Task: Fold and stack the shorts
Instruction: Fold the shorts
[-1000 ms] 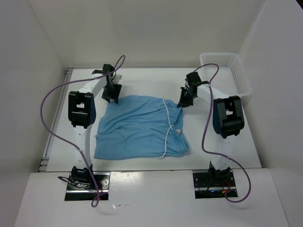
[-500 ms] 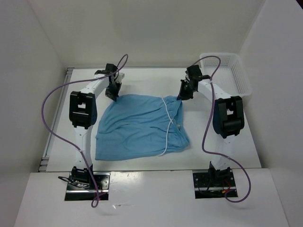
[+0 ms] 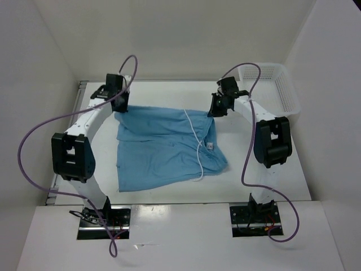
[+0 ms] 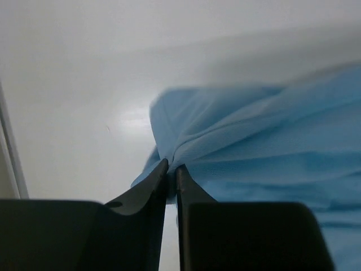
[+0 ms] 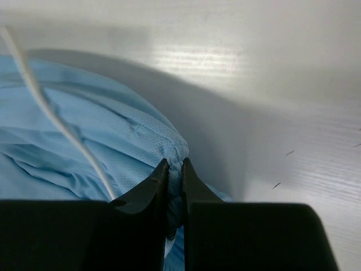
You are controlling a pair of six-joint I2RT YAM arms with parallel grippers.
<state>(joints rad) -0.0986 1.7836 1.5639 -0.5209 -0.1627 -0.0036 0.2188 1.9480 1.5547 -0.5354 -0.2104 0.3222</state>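
Note:
The light blue shorts lie spread on the white table, with a thin white drawstring trailing down their right side. My left gripper is shut on the far left corner of the shorts, a pinch of fabric between its fingers. Over at the far right corner, my right gripper is shut on the gathered waistband. The far edge is stretched between the two grippers, and the drawstring crosses the right wrist view.
A white mesh basket stands at the back right corner of the table. White walls enclose the table on three sides. Purple cables loop from both arms.
The left gripper closed on the shorts' far left corner and swung out to the left. The right gripper pulled its corner farther back. The far edge is now stretched wide.

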